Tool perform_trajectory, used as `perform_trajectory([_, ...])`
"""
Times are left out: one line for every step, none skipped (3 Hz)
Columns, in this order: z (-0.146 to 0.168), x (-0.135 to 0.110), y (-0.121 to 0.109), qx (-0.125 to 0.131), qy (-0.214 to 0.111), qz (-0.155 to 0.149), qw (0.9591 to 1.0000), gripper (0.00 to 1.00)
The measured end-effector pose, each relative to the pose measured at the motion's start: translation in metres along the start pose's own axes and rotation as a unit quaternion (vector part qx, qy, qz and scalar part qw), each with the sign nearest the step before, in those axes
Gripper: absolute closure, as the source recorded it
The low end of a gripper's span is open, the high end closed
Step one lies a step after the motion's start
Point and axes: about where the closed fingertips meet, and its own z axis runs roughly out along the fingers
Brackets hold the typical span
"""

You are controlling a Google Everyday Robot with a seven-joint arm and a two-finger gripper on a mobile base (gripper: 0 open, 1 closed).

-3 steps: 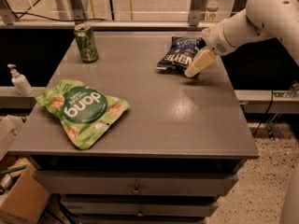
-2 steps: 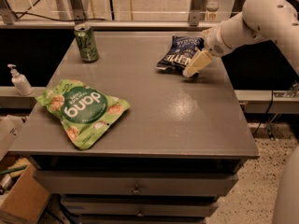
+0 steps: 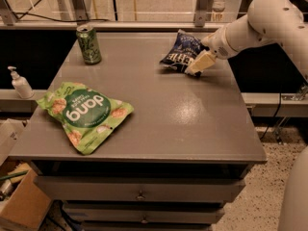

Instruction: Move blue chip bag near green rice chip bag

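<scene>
The blue chip bag [image 3: 180, 52], dark navy with white lettering, is at the far right of the grey table [image 3: 192, 114], tilted up. My gripper [image 3: 199, 64] comes in from the right and is closing on the bag's lower right edge, with one cream finger [image 3: 201, 61] lying over it. The green rice chip bag [image 3: 84, 113], light green with "dang" lettering, lies flat at the table's front left, well apart from the blue bag.
A green drink can [image 3: 89, 44] stands at the table's back left. A white pump bottle [image 3: 20, 83] sits on a ledge left of the table. A railing runs behind the table. Drawers [image 3: 139, 191] are below the tabletop.
The gripper has moved down slightly and begun to close, and the blue chip bag has tilted up a little. The green bag and the can have not moved.
</scene>
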Motion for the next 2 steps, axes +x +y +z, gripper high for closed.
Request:
perform_trajectory([-0.009, -0.002, 0.0, 0.003, -0.002, 0.001, 1.0, 0.64])
perform_trajectory([-0.025, -0.004, -0.001, 0.01, 0.0, 0.002, 1.0, 0.85])
